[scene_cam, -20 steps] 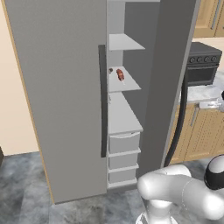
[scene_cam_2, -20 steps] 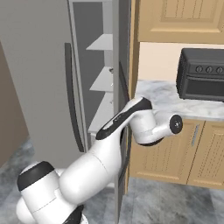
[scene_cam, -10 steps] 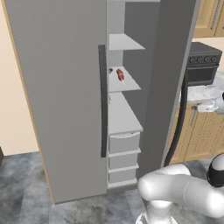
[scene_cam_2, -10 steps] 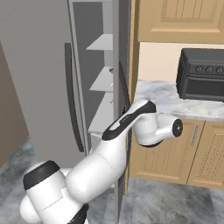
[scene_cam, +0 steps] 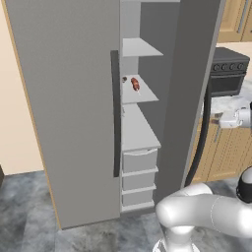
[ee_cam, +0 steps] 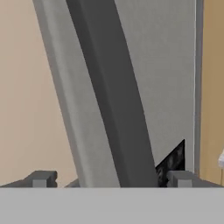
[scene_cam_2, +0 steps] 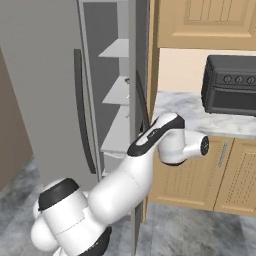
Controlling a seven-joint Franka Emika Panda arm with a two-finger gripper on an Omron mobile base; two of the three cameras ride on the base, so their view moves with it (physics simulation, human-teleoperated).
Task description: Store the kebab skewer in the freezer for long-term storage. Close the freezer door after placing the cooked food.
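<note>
The kebab skewer (scene_cam: 135,84) is sitting on a shelf; the wide-open, empty claw (ee_cam: 111,179) is probably straddling the freezer door (scene_cam: 194,93) handle, needing a push shut.

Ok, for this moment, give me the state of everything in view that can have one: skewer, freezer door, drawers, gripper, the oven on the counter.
kebab skewer: lying on a middle freezer shelf, not held.
freezer door: open, swung wide.
freezer: interior exposed.
freezer drawers: pushed in, closed.
gripper: open, holding nothing, fingertips either side of the door's dark bar handle.
countertop oven: door shut.
</note>
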